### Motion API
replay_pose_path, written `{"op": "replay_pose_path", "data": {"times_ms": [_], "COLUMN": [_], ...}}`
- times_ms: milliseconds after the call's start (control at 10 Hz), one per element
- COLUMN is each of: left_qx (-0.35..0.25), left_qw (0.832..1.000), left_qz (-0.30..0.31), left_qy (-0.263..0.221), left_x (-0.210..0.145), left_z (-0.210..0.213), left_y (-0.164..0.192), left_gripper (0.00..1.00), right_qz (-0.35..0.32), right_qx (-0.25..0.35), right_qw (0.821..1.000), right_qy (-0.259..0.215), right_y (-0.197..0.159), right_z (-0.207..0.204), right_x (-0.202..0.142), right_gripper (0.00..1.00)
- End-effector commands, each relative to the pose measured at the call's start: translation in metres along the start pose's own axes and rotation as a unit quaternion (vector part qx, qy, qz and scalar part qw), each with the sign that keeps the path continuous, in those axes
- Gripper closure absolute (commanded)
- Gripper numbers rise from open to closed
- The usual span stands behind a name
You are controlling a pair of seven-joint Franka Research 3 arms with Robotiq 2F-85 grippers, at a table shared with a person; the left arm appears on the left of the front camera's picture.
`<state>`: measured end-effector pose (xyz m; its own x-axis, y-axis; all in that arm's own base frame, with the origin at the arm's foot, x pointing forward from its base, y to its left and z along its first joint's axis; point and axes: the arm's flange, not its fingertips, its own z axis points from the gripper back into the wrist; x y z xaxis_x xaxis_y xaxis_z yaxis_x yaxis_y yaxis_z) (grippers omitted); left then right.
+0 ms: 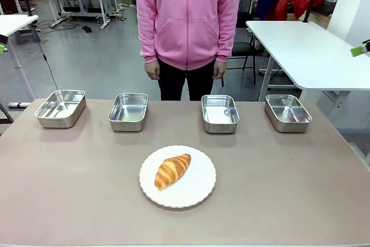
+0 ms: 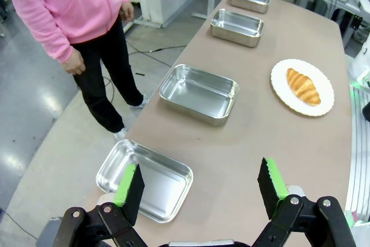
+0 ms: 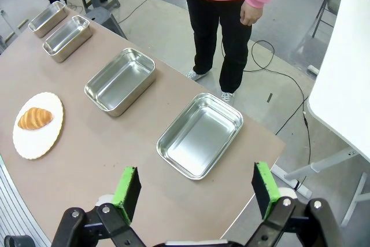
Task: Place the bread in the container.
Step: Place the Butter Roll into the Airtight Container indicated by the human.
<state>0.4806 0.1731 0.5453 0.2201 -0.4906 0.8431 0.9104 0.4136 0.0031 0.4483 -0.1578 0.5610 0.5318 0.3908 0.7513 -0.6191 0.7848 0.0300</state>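
Altogether, 4 containers [image 1: 219, 126] stand beyond 1 bread [image 1: 172, 170] on 1 plate [image 1: 196, 190].

Front cam at near table [image 1: 289, 201] edge, toward person [image 1: 188, 15]; wrist cams high over opp. ends; plate [image 1: 199, 188] in all three.

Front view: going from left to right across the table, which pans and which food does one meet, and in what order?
leftmost pan → second pan → croissant → third pan → rightmost pan
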Motion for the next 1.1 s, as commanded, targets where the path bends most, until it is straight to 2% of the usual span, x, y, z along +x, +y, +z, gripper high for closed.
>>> {"op": "replay_pose_path", "data": {"times_ms": [0, 1000], "left_qx": [0.000, 0.000], "left_qw": [1.000, 1.000], "left_qz": [-0.002, -0.002], "left_qy": [0.002, 0.002], "left_x": [0.0021, 0.0021], "left_z": [0.0014, 0.0014], "left_y": [0.0004, 0.0004], "left_gripper": [0.00, 0.00], "right_qz": [0.000, 0.000], "right_qx": [0.003, 0.003], "right_qw": [1.000, 1.000], "right_qy": [-0.005, -0.005], "right_y": [0.0000, 0.0000], "right_z": [-0.0004, -0.0004], "right_x": [0.0006, 0.0006], "right_gripper": [0.00, 0.00]}}
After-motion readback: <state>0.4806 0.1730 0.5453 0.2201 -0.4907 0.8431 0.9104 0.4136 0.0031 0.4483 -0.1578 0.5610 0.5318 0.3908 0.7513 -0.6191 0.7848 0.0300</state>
